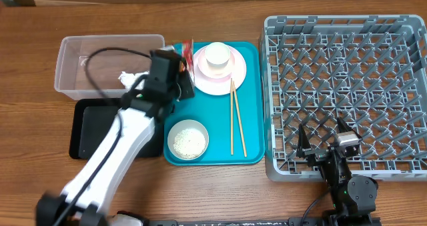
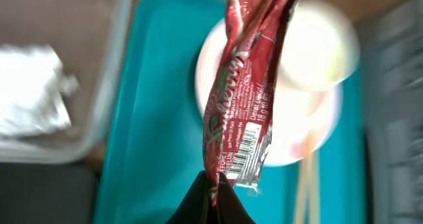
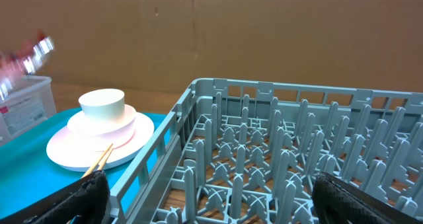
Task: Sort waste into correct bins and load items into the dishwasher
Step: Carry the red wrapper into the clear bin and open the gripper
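Note:
My left gripper point(image 1: 179, 61) is shut on the red wrapper point(image 2: 244, 85), which hangs above the teal tray's left edge, next to the clear tub point(image 1: 73, 53). The white tissue point(image 1: 127, 79) lies inside that tub. The black tray point(image 1: 90, 129) sits in front of it. The pink plate point(image 1: 220, 79) carries the white cup point(image 1: 217, 56), with the chopsticks point(image 1: 235, 119) beside it. A white bowl point(image 1: 187, 139) holds rice. My right gripper point(image 1: 325, 143) is open and empty over the front edge of the grey rack point(image 1: 347, 73).
The teal tray point(image 1: 253, 99) lies between the bins and the rack. In the right wrist view the rack's upright pegs point(image 3: 284, 158) fill the space between my fingers, and the plate point(image 3: 99, 141) lies to the left. The left arm reaches over the black tray.

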Action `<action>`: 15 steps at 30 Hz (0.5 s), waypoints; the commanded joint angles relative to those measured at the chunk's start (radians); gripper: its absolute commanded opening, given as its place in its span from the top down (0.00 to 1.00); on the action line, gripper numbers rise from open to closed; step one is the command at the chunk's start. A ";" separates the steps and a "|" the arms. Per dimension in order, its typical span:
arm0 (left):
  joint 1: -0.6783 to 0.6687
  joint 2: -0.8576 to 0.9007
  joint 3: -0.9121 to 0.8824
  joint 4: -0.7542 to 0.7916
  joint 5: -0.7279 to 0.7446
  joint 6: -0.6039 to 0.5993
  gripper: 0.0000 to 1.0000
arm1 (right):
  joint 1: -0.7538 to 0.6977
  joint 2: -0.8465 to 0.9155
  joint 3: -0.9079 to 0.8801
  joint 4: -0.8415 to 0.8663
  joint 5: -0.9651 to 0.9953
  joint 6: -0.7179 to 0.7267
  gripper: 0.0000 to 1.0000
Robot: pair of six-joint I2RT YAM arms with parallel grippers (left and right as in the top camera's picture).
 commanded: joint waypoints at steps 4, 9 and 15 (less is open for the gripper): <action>0.056 -0.091 0.019 -0.048 -0.180 0.011 0.96 | -0.004 -0.008 -0.011 0.008 0.003 0.000 0.00; 0.139 -0.043 0.003 -0.097 -0.228 0.011 0.96 | -0.004 -0.008 -0.011 0.008 0.003 0.000 0.00; 0.239 0.076 0.002 -0.052 -0.226 0.011 0.92 | -0.004 -0.008 -0.011 0.008 0.003 0.000 0.00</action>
